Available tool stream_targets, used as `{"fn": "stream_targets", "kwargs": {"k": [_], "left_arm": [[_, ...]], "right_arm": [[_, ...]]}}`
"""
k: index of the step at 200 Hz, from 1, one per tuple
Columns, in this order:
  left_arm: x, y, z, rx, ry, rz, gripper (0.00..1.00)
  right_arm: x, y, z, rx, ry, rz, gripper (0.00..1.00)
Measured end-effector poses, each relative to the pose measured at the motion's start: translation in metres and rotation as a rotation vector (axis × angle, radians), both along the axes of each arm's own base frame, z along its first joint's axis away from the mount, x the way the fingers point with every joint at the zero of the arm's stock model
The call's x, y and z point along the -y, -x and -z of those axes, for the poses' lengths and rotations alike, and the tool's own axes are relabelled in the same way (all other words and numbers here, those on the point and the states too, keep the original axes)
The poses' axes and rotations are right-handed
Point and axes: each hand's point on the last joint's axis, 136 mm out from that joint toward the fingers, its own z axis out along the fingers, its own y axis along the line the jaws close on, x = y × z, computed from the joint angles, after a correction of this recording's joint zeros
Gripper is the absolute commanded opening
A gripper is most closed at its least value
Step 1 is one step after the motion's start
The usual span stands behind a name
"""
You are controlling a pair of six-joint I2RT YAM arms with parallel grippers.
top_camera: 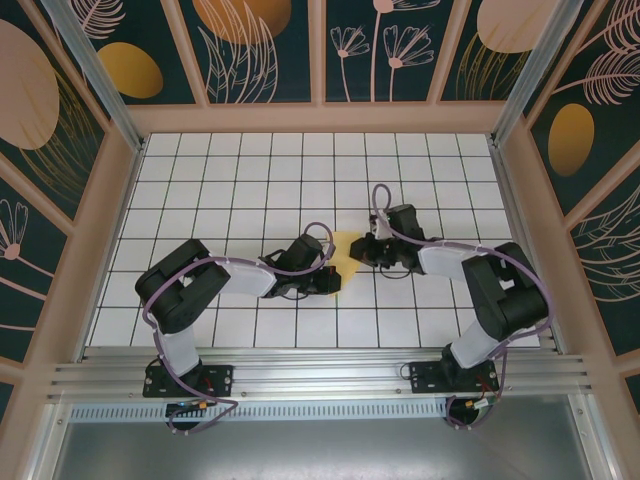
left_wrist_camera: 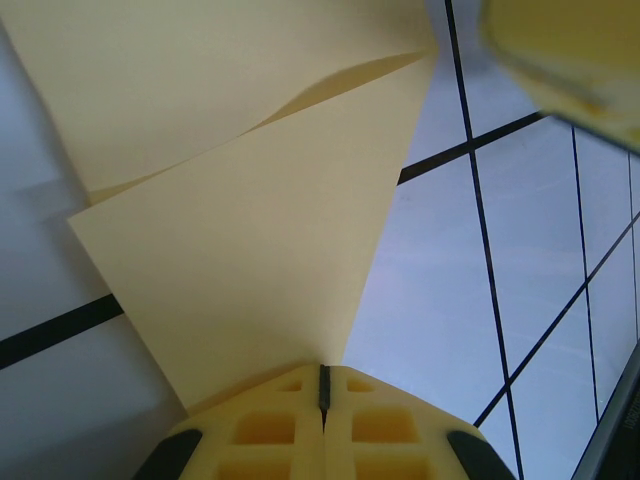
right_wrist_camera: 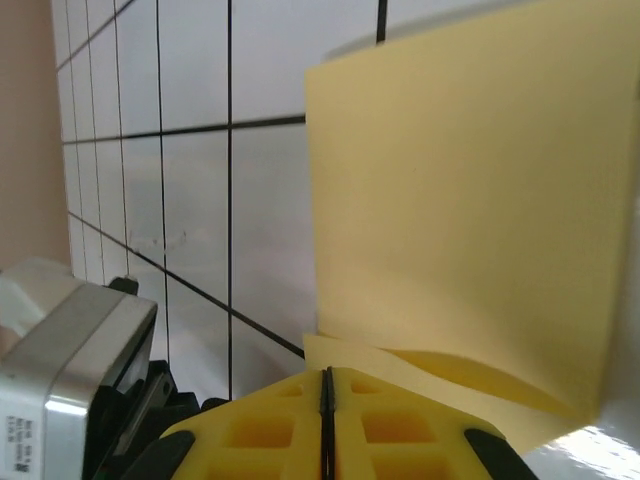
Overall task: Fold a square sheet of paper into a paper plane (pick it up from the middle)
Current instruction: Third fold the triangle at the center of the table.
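Note:
The square sheet of paper (top_camera: 346, 252) lies partly folded at the table's middle, between my two grippers. In the left wrist view the yellow sheet (left_wrist_camera: 250, 230) shows two layers, the upper flap bowed up, and its near corner runs under the tips of my left gripper (left_wrist_camera: 323, 368), whose jaws are shut. In the right wrist view one flap of the sheet (right_wrist_camera: 450, 190) stands up while the lower layer reaches under my right gripper (right_wrist_camera: 326, 372), also shut. The left one most likely pinches the paper; whether the right one does I cannot tell. From above, the left gripper (top_camera: 328, 272) and right gripper (top_camera: 363, 250) face each other across the sheet.
The white grid-tiled table (top_camera: 250, 180) is bounded by a wooden frame and patterned walls (top_camera: 60, 150). The right gripper's yellow finger (left_wrist_camera: 570, 50) shows at the top right of the left wrist view. Both arms' bases (top_camera: 190, 378) stand at the near edge.

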Motion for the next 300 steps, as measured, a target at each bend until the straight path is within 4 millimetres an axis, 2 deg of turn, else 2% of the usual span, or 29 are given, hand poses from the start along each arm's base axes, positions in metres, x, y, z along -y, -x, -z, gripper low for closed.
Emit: {"fn": "stream_targets", "kwargs": {"k": [51,87,129,149,177,209,249,300], "left_arm": [[0.000,0.000,0.000,-0.001,-0.001,0.000,0.06],[0.000,0.000,0.000,0.000,-0.005,0.002,0.08],[0.000,0.001,-0.005,0.007,-0.004,0.001,0.21],[-0.003,0.004,-0.007,-0.014,-0.013,-0.008,0.23],[-0.002,0.004,-0.017,-0.033,0.003,-0.030,0.21],[0.007,0.001,-0.034,-0.051,0.069,-0.049,0.16],[0.015,0.000,-0.040,-0.082,0.126,-0.070,0.15],[0.018,0.004,-0.024,-0.146,0.168,-0.099,0.15]], "right_arm": [[-0.003,0.013,0.039,-0.105,0.038,-0.015,0.07],[-0.002,0.012,0.040,-0.097,0.044,-0.011,0.06],[-0.002,0.012,0.041,-0.094,0.047,-0.011,0.06],[-0.002,0.012,0.040,-0.091,0.047,-0.010,0.06],[-0.002,0.012,0.040,-0.090,0.048,-0.011,0.06],[-0.003,0.012,0.040,-0.090,0.047,-0.011,0.06],[-0.003,0.012,0.040,-0.087,0.046,-0.011,0.06],[-0.003,0.012,0.040,-0.083,0.044,-0.011,0.06]]}}
